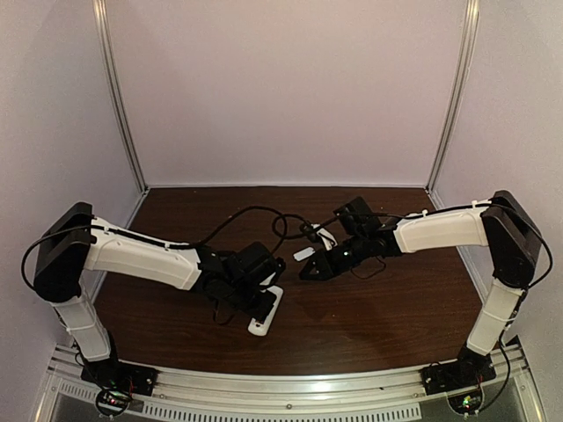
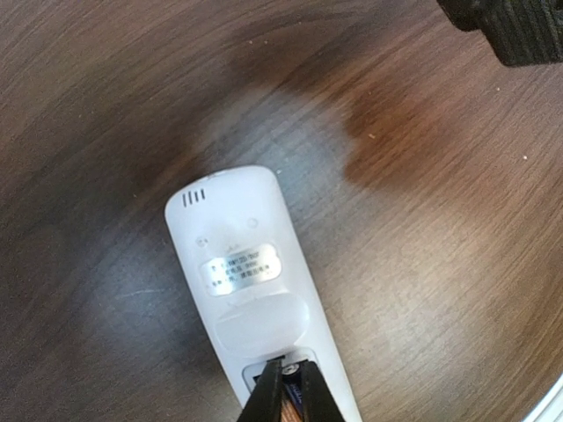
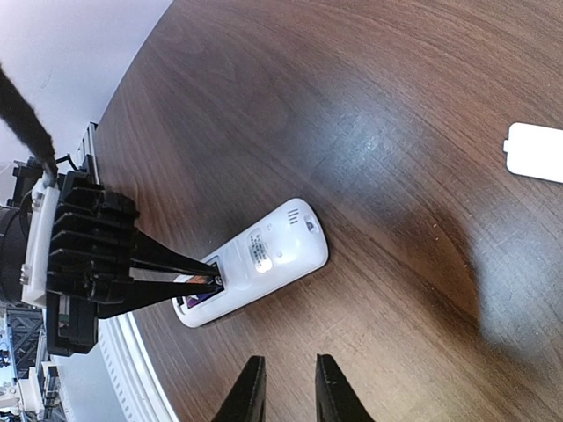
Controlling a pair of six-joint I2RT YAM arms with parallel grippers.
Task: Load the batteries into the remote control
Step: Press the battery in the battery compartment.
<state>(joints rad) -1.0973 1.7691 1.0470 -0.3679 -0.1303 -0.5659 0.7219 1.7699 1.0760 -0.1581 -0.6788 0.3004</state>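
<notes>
Remote control [image 2: 242, 264] lies back-up on the table [image 2: 440, 220]. In the left wrist view its bay end is at 6 o'clock, right under your left gripper [image 2: 290, 369]. The jaws are pinched narrow with the tips in the open battery bay [image 2: 257, 378]. An orange sliver between them reads as a battery [image 2: 289, 400]; I take it as gripped, not proven. Your right gripper [image 3: 285, 387] hangs apart from the remote, jaws parted, nothing in them. The loose cover [image 3: 537, 151] sits at 3 o'clock in the right wrist view, well apart from the remote.

Risks:
- Nothing braces the remote, so a push into the bay could slide or pivot it on the smooth wood.
- A tilted battery could jam on the bay lip or pop out on release.
- Polarity is unreadable here, so it could go in reversed.
- Only one orange piece shows. I cannot tell where the other is.

Views:
- Left wrist gives you the label, the vent slots at 9 o'clock and the orange sliver. It shows no cover.
- Right wrist shows the left fingers side-on meeting the bay, the remote unheld at 8 o'clock, and the cover.
- Top view places the remote at 6 o'clock of table centre, but the left wrist hides the bay.
</notes>
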